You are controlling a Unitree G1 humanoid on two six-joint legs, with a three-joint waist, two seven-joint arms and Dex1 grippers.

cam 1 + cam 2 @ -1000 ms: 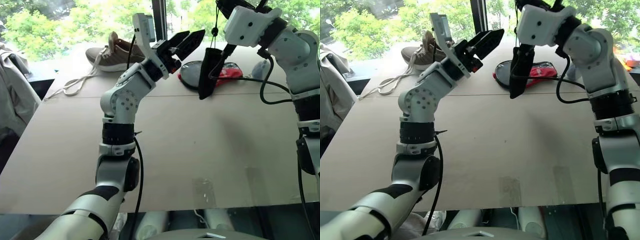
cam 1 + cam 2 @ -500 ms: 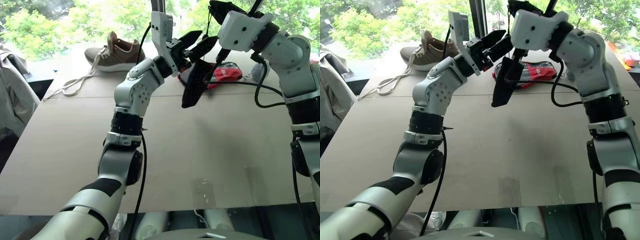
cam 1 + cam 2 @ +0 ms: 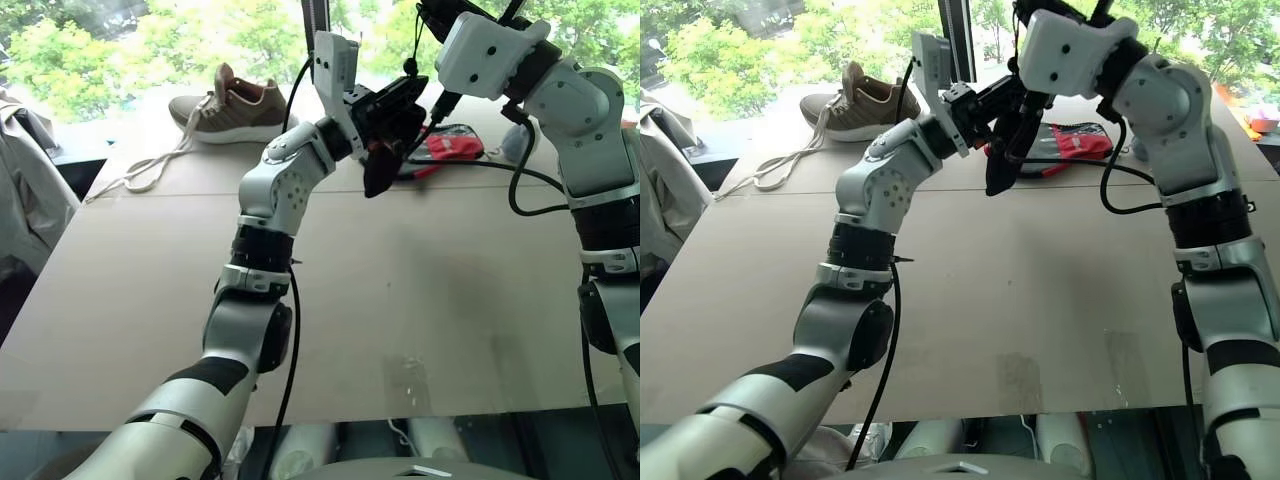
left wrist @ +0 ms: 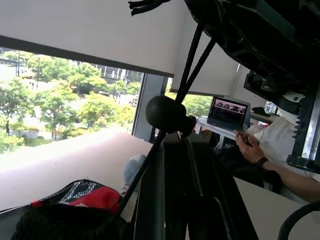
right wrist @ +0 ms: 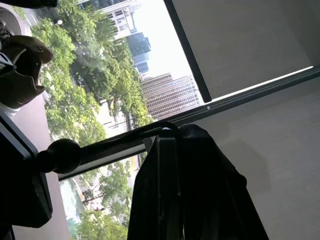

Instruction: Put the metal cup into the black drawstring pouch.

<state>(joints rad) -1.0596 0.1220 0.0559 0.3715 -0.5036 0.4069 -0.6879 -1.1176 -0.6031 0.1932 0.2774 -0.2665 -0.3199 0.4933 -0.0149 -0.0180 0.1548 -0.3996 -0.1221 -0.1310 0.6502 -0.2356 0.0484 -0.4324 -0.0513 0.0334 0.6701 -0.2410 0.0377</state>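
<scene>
The black drawstring pouch hangs in the air above the back of the table, held by its cord from the right gripper. My right gripper is shut on the pouch's drawstring cord, and the pouch hangs below it. My left gripper has come in from the left and is shut beside the pouch's upper part, just below the right one. The drawstring cord with its round bead runs up past the left fingers. The metal cup is out of view.
A brown shoe with long white laces lies at the table's back left. A red and black paddle-shaped case lies behind the pouch. A jacket hangs off the left edge. A person sits at a laptop beyond.
My left gripper moved right to the hanging pouch and shut beside it. The pouch, which hung long and straight from the right gripper, is now turned a little.
</scene>
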